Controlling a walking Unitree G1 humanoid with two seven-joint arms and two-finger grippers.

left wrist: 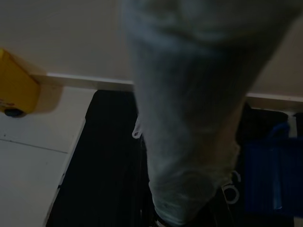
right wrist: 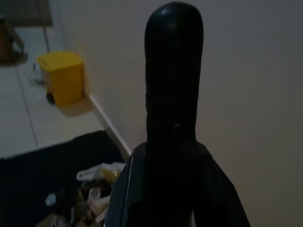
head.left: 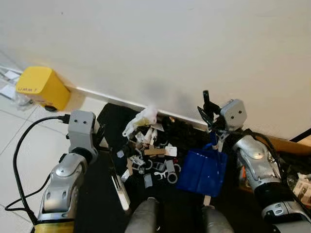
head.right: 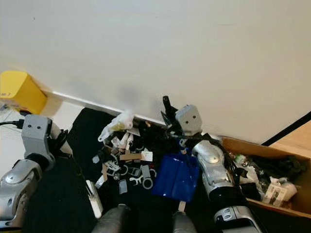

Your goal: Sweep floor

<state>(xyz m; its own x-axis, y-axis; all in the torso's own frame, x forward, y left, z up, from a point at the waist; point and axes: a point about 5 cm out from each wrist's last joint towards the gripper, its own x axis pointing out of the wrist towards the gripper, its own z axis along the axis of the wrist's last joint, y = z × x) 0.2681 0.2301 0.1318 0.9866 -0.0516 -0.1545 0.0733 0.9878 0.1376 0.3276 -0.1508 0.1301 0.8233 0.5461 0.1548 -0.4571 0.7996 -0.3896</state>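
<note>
Rubbish pile (head.left: pixel 150 155) gathered on black mat (head.right: pixel 82 131) beside blue dustpan (head.left: pixel 203 171); scooping remains. Right gripper (head.left: pixel 210 112) apparently pinches its handle; left gripper's grip unclear.

Home room: tiled floor (head.left: pixel 19 145), white skirting (head.left: pixel 116 99), black mat (head.left: pixel 97 194).

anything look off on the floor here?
Yes. A pile of small litter (plastic clips, rings, cardboard bits, a crumpled white bag) lies scattered on the black mat by the wall's skirting. The blue dustpan sits right beside it under the right hand, with the scraps not yet inside.
</note>
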